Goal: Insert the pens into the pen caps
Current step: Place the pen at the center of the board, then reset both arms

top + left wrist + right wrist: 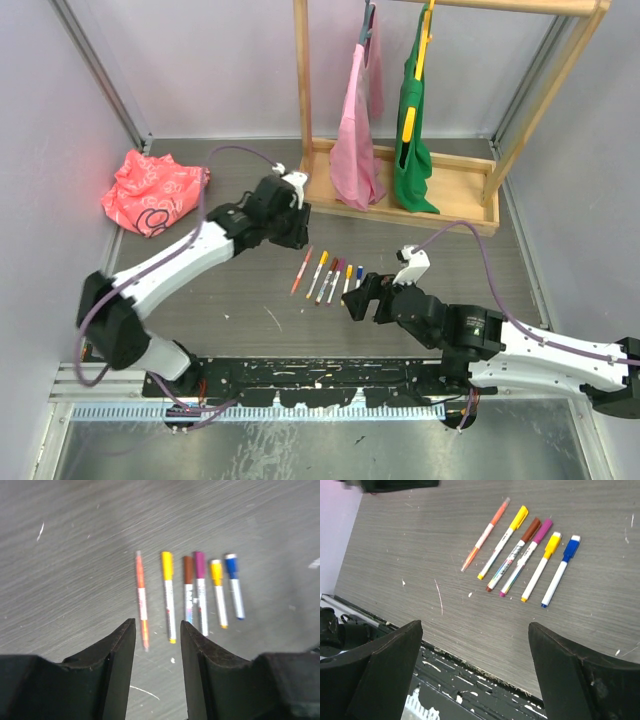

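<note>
My left gripper point(157, 625), black jaws partly apart and empty at the bottom of its wrist view, hangs over the grey bench point(75, 555), while my right gripper point(475, 627) stands wide open and equally empty. All six pens point(516, 552) lie side by side just right of centre in the overhead view, each appearing to wear one of the pen caps point(542, 531) on its upper end, no loose cap in sight, so I judge the job finished or nearly so. Print on the pens is too blurred to read.
</note>
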